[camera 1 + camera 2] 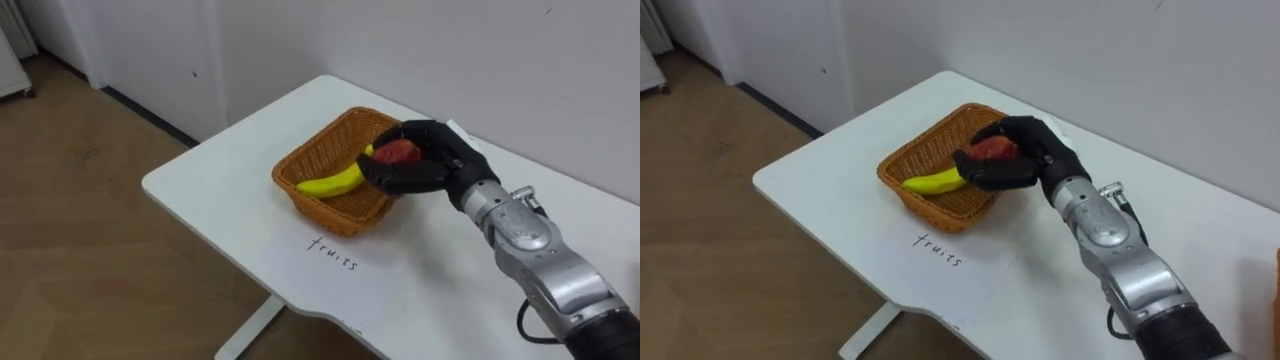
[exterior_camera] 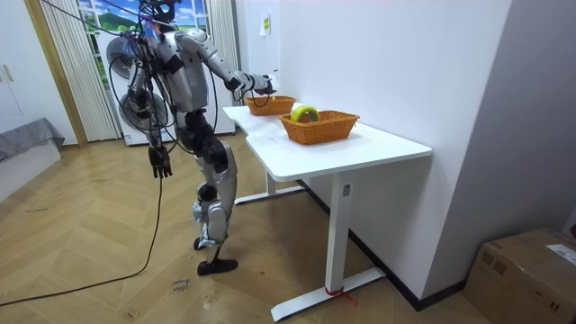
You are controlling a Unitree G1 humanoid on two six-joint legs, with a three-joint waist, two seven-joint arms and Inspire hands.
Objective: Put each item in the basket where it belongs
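We see the right hand (image 1: 425,160) curled round a red apple (image 1: 397,152) over the wicker basket (image 1: 318,156) on the white worktop (image 1: 220,200). A banana (image 1: 335,182) lies inside at the apple's 8 o'clock. A handwritten label (image 1: 333,254) sits at the basket's 6 o'clock. The left hand (image 2: 160,164) hangs loose-fingered beside the robot.

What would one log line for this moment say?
right hand: shut on red fruit, over fruit basket | banana: in fruit basket | left hand: hangs at side
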